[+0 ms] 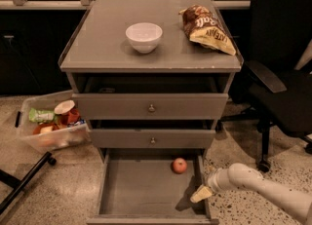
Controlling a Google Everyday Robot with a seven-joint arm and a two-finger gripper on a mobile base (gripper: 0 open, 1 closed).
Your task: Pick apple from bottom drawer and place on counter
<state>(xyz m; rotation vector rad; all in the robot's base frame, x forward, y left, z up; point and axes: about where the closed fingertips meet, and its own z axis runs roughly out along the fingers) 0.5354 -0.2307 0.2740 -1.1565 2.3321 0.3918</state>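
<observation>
The apple (pixel 179 165) is small, round and red-orange. It lies on the bare floor of the open bottom drawer (pixel 141 190), near the back right corner. My gripper (pixel 201 194) is at the end of the white arm coming in from the lower right. It hovers over the drawer's right wall, in front of and to the right of the apple, apart from it. The grey counter (pixel 102 44) is the cabinet top above the drawers.
A white bowl (pixel 144 36) and a chip bag (pixel 207 29) sit on the counter. Two slightly pulled-out drawer fronts with knobs (pixel 151 107) are above the open drawer. A clear bin of food packets (pixel 51 126) stands on the floor left. A black office chair (pixel 280 73) is right.
</observation>
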